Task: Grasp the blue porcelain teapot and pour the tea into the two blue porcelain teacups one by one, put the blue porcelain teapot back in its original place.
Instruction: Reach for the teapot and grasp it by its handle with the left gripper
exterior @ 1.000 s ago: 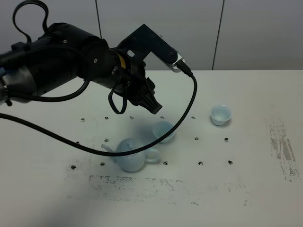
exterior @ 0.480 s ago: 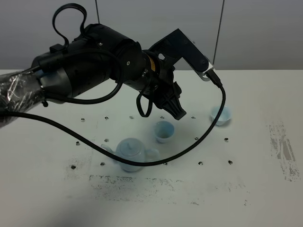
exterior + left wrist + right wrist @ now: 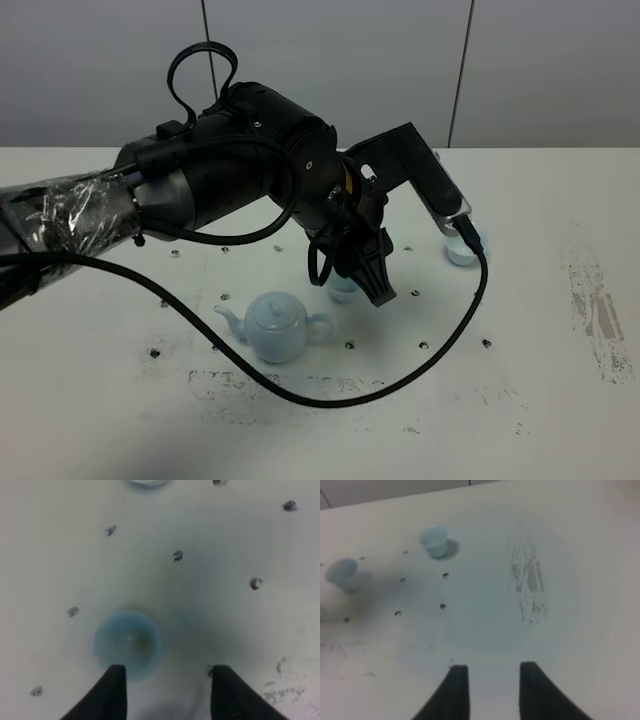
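High view: blue porcelain teapot (image 3: pixel 278 325) upright at 8 o'clock from the left gripper (image 3: pixel 380 293) — a teacup toward 3 o'clock. Left wrist: fingers (image 3: pixel 112 692) apart, teacup (image 3: pixel 128 642) just beyond one fingertip. Right wrist: right gripper (image 3: pixel 492 669) fingers narrowly apart — empty.

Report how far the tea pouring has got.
Done: nothing visibly finished; whether either cup holds tea cannot be told. In hand: the left gripper hangs open close to the nearer teacup, holding nothing. The teapot stands upright on the table, ungripped. Left, as it looks: grasp the teapot, pour into the nearer teacup and the farther teacup, set it back.
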You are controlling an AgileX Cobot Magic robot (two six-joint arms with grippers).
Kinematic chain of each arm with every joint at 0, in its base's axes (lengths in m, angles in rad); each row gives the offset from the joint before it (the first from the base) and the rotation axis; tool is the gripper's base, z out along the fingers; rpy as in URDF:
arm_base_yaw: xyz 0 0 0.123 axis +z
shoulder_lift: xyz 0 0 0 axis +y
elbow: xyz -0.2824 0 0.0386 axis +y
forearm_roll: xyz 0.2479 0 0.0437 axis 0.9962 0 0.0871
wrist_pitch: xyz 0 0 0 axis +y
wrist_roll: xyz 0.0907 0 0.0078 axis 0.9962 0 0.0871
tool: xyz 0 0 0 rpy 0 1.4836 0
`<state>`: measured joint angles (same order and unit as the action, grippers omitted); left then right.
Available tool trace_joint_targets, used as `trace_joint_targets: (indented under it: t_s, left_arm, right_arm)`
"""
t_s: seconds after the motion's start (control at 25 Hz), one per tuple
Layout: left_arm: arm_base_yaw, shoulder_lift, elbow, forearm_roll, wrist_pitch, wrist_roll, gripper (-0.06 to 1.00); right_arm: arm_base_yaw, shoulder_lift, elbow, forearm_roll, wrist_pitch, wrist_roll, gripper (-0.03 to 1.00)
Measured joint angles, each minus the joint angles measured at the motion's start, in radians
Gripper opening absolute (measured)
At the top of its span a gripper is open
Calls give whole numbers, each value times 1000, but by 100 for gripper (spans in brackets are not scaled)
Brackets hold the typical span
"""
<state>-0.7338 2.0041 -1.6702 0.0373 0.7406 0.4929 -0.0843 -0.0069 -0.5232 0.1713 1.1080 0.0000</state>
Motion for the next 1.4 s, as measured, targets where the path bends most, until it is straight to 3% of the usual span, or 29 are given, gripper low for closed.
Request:
trace_joint_targets:
  t_s: [0.2,0.52,0.76,1.12,1.4]
  left_arm:
    - [-5,2,60,-29,-15,41,45]
    - [-5,4,189,-47,-176,45,45]
    - [-5,4,283,-48,-263,-13,45]
    - [-5,4,322,19,-246,-160,45]
    - [-5,4,323,-37,-142,-165,45]
  right_arm:
    - [0,0,0,1,-1,0,22]
    - [0,0,0,2,-1,0,22]
    - [0,0,0,2,-1,0,22]
    - [0,0,0,2,-1,0,22]
    - [0,0,0,2,-1,0,22]
